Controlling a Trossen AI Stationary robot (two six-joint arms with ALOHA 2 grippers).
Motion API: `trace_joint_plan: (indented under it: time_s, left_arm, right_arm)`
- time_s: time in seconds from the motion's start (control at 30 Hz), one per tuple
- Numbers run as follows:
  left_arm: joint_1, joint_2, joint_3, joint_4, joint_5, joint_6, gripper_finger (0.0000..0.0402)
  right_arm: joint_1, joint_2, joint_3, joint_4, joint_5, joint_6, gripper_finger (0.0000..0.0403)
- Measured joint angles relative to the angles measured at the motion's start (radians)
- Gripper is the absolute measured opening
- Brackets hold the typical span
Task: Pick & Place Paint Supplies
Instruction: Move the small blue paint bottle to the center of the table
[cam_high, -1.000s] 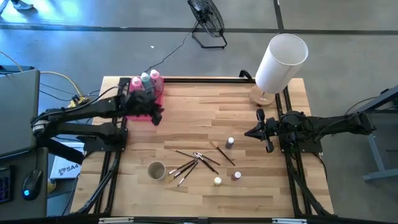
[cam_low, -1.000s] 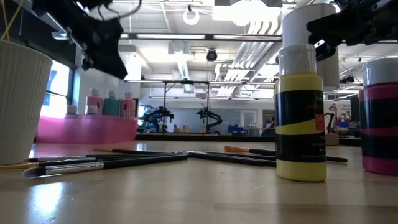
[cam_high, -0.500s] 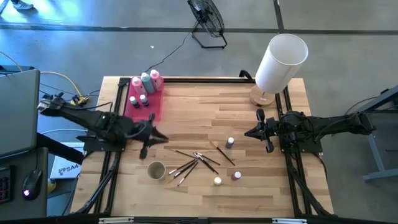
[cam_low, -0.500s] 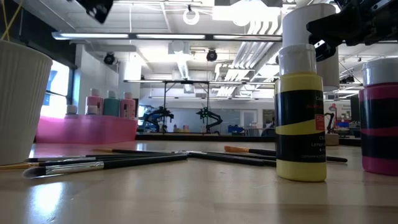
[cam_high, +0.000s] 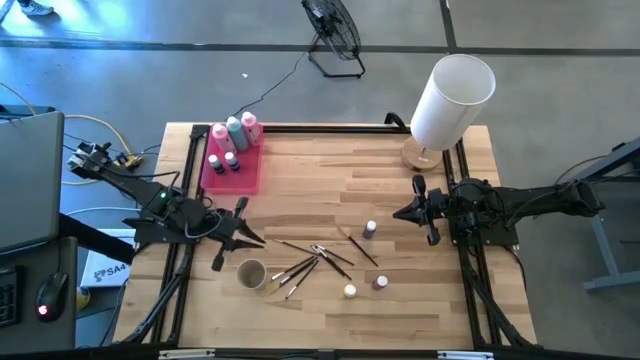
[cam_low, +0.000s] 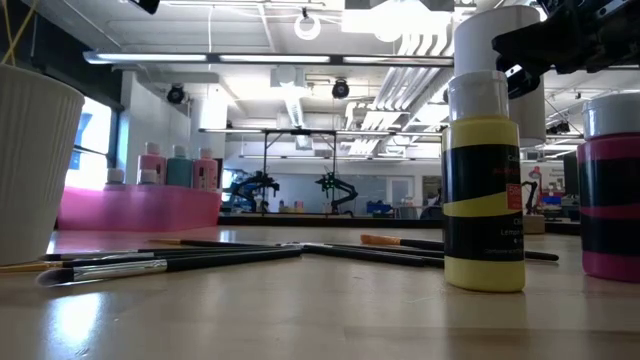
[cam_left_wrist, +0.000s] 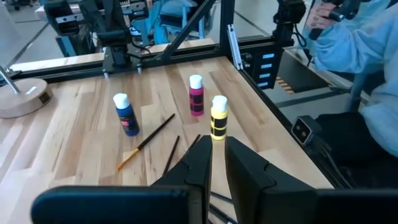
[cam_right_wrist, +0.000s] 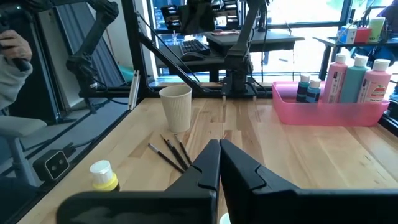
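Note:
Two pink bottles and one teal bottle (cam_high: 233, 130) stand with two small pots (cam_high: 222, 162) in the pink tray (cam_high: 250, 175) at the far left. Several dark-handled brushes (cam_high: 312, 260) lie mid-table beside a white cup (cam_high: 251, 273). A blue pot (cam_left_wrist: 126, 114), a magenta pot (cam_left_wrist: 196, 95) and a yellow pot (cam_left_wrist: 219, 117) stand upright on the wood. My left gripper (cam_high: 250, 236) hovers at the table's left side, between tray and cup, pointing at the brushes; its fingers (cam_left_wrist: 200, 163) are a narrow gap apart, with nothing between them. My right gripper (cam_high: 400, 213) waits shut at the right side.
A big white lampshade (cam_high: 452, 98) on a wooden base stands at the far right corner. A person in a light-blue sleeve (cam_left_wrist: 367, 43) sits beyond the table's near edge. Bare wood lies between the tray and the brushes.
My left gripper has swung away from above the pink tray toward the table's near edge and risen a little, turning so that it points across the table at the brushes. It carries nothing. The bottles and pots in the tray stay where they were.

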Motion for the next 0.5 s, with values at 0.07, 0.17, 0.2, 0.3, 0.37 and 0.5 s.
trace_joint_plan:
  time_s: [0.07, 0.17, 0.2, 0.3, 0.37, 0.5]
  left_arm:
    - [0.000, 0.000, 0.000, 0.000, -0.008, -0.001, 0.0039]
    - [0.000, 0.000, 0.000, 0.000, -0.036, -0.001, 0.0039]
    - [0.000, 0.000, 0.000, -0.001, -0.041, -0.001, 0.0039]
    - [0.000, 0.000, 0.000, -0.019, -0.042, 0.002, 0.0039]
    - [0.000, 0.000, 0.000, -0.027, -0.042, 0.011, 0.0039]
    - [0.000, 0.000, 0.000, -0.038, -0.069, 0.013, 0.0039]
  right_arm:
    - [0.000, 0.000, 0.000, 0.000, 0.000, 0.002, 0.0003]
    - [0.000, 0.001, 0.000, 0.000, 0.000, 0.020, 0.0003]
    - [0.000, 0.003, 0.000, 0.000, 0.000, 0.023, 0.0003]
    - [0.000, 0.004, 0.000, 0.000, 0.000, 0.024, 0.0003]
    - [0.000, 0.004, 0.000, 0.000, 0.004, 0.024, 0.0003]
    - [0.000, 0.004, 0.000, 0.001, 0.004, 0.025, 0.0003]
